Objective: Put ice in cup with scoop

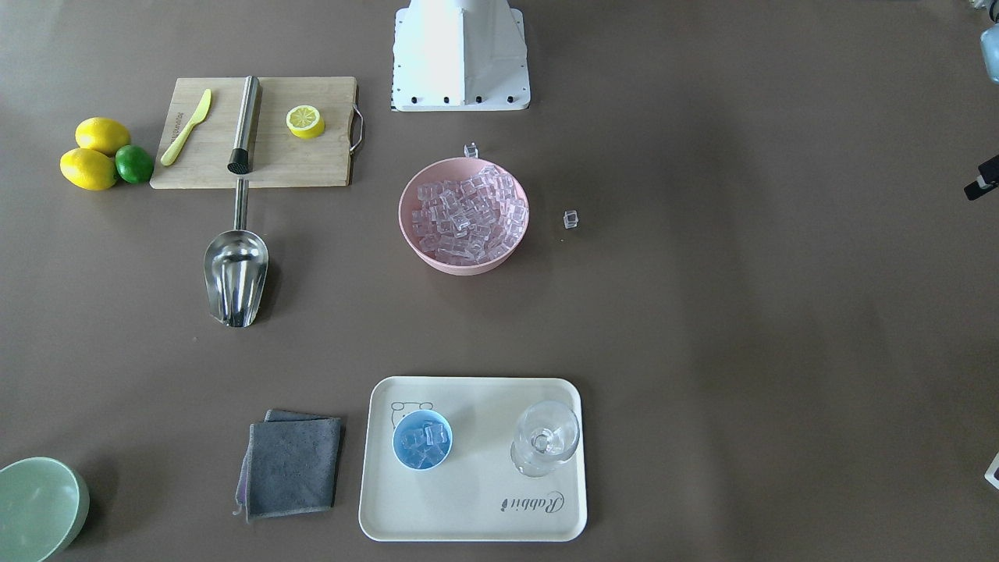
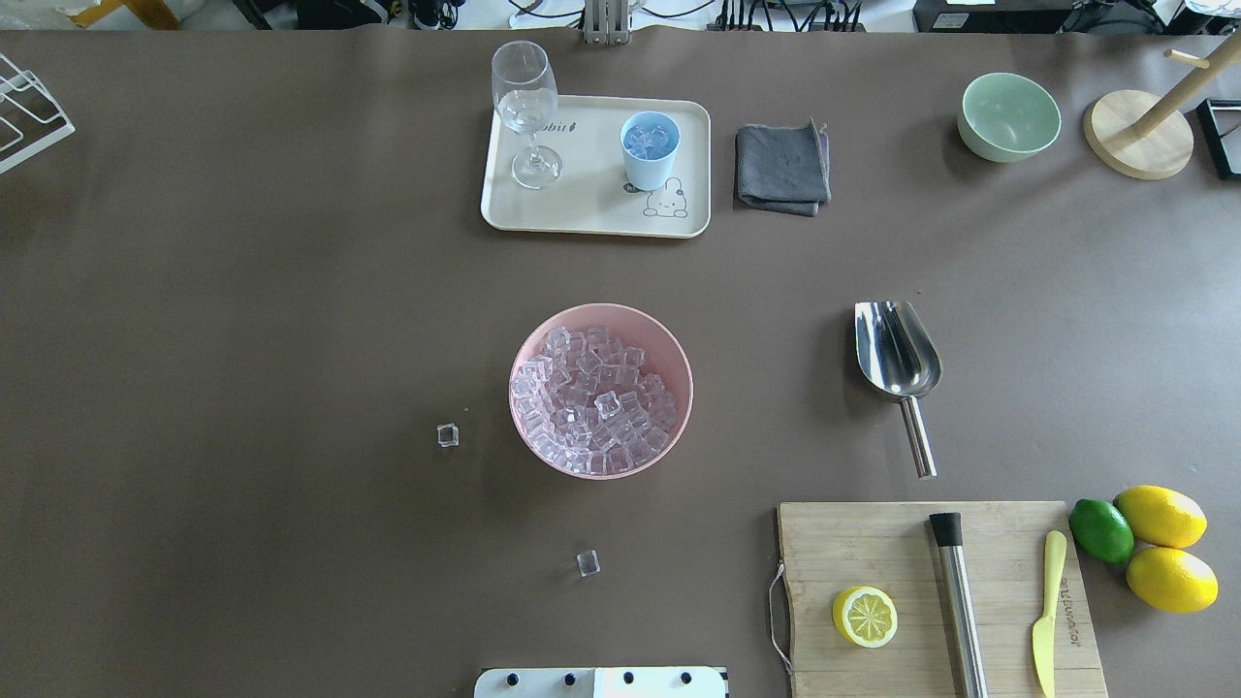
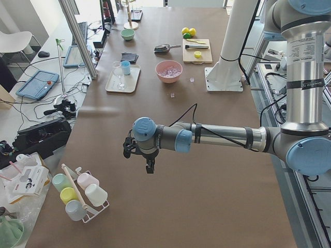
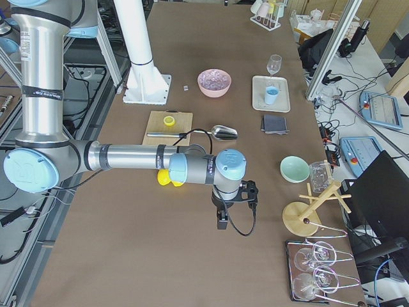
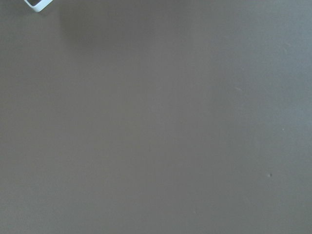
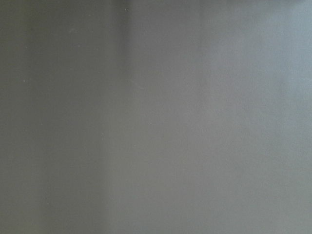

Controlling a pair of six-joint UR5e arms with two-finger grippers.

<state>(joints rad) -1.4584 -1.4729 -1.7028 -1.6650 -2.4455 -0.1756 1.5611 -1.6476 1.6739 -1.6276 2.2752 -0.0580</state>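
Exterior left and right views show each arm stretched level, left gripper (image 3: 150, 166) and right gripper (image 4: 222, 220) pointing down, opening indiscernible.

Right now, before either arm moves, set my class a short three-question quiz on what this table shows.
1. True or false: the cup already holds ice.
2. How many loose cubes lie on the table outside the pink bowl?
3. The scoop lies: A in the pink bowl; B on the bare table; C in the cup.

Key: 1 true; 2 two; 3 B.
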